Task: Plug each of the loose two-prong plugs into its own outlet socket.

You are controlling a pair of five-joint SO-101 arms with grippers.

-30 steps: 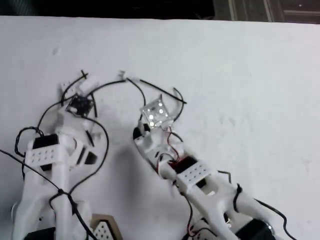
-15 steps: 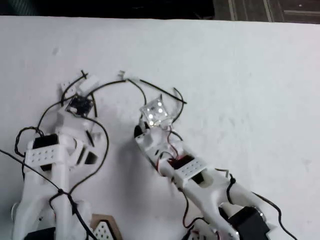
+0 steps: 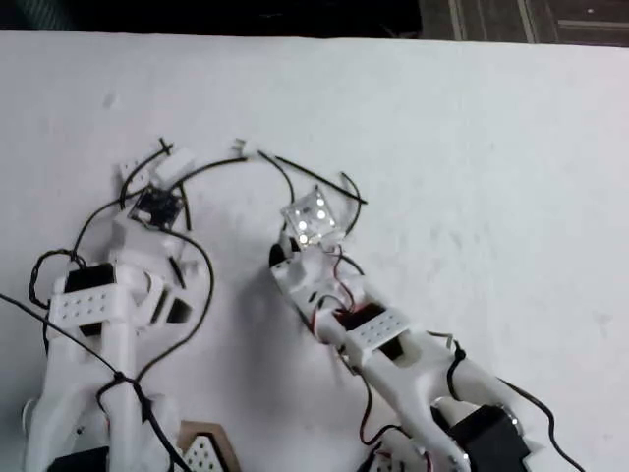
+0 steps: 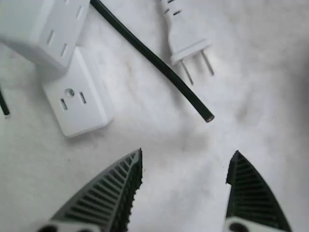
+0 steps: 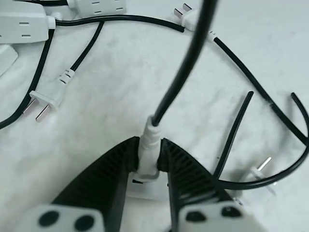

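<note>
On the white counter (image 3: pixel 491 147), the left hand (image 4: pixel 186 157) is held with its jaws apart above a bare patch, near a white outlet block (image 4: pixel 79 99) and a loose two-prong plug (image 4: pixel 186 36) that lies flat beside a black cord (image 4: pixel 149 58). The right hand (image 5: pixel 149 145) is clamped on a second plug (image 5: pixel 146 162), upright over a white block (image 5: pixel 145 191), likely a socket, whose slots cannot be made out. The prongs could be pushed beside the slots or bent, it is judged, if that plug were twisted in the grip by its stiff rising cord.
</note>
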